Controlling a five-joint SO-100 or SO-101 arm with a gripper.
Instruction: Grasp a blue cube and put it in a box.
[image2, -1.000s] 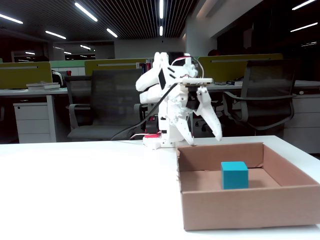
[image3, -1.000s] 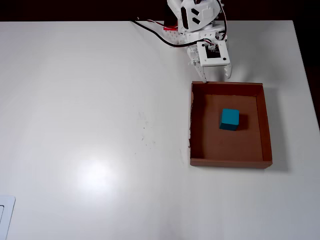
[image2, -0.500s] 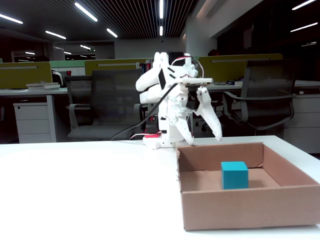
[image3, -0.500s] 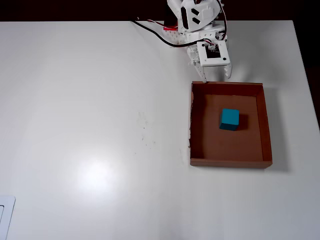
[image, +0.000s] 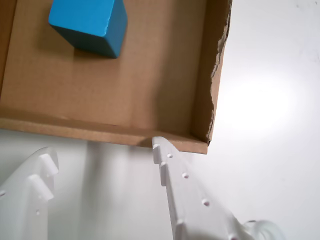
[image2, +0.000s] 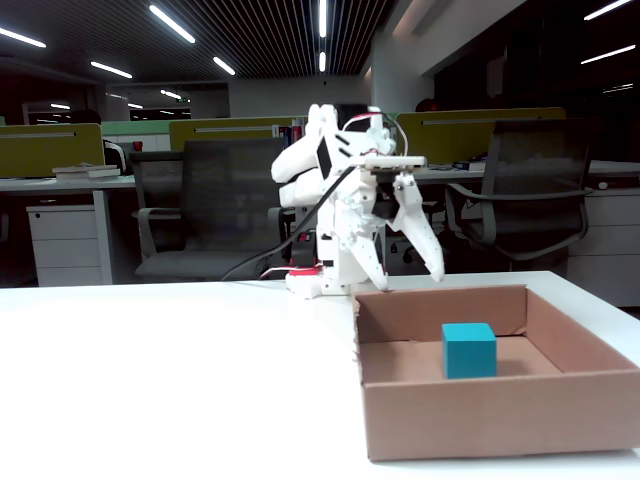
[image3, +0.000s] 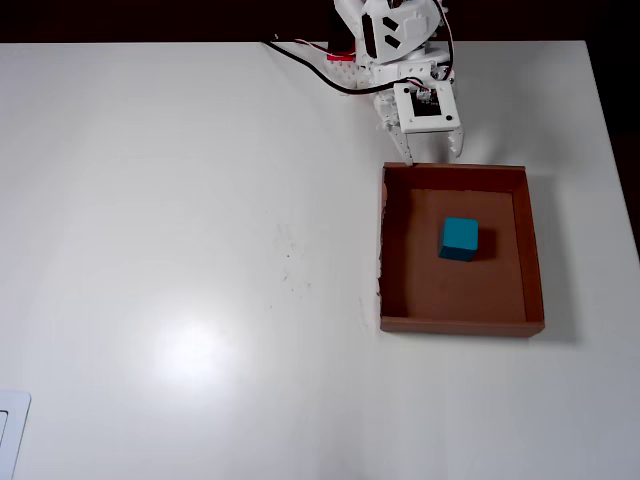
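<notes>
blue cube, matte teal, alone inside the box; tool spread apart and empty outside

The teal-blue cube sits flat inside the shallow brown cardboard box, apparently clear of all walls, nearer the far one.

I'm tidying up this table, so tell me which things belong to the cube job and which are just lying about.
Part of the job:
- blue cube, resting inside the box
- cardboard box
- gripper, open and empty, just outside the box's far wall

Just lying about:
- white object at the table's corner in the overhead view
- office chairs and desks behind the table
</notes>
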